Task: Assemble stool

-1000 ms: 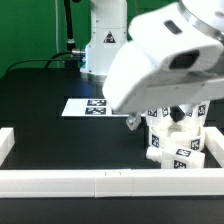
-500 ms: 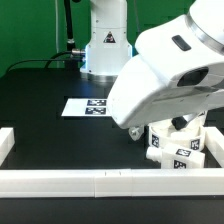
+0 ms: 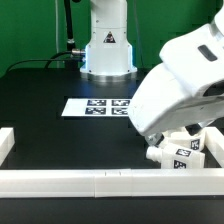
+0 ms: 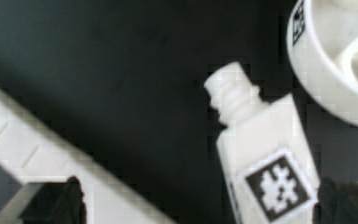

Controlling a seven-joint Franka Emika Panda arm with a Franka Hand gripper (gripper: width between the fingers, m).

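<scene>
Wrist view: a white stool leg (image 4: 261,150) lies flat on the black table (image 4: 123,40), its narrow end near the round seat (image 4: 345,60). The pincer (image 4: 208,205) hangs spread and empty above it. Best to centre the fingers across the leg's flat sides, clear of the border bar (image 4: 25,125), before closing.

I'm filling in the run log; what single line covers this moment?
gripper: jaws open, nothing held | leg: lying on table, tag up, beside seat | border bar: close by
</scene>
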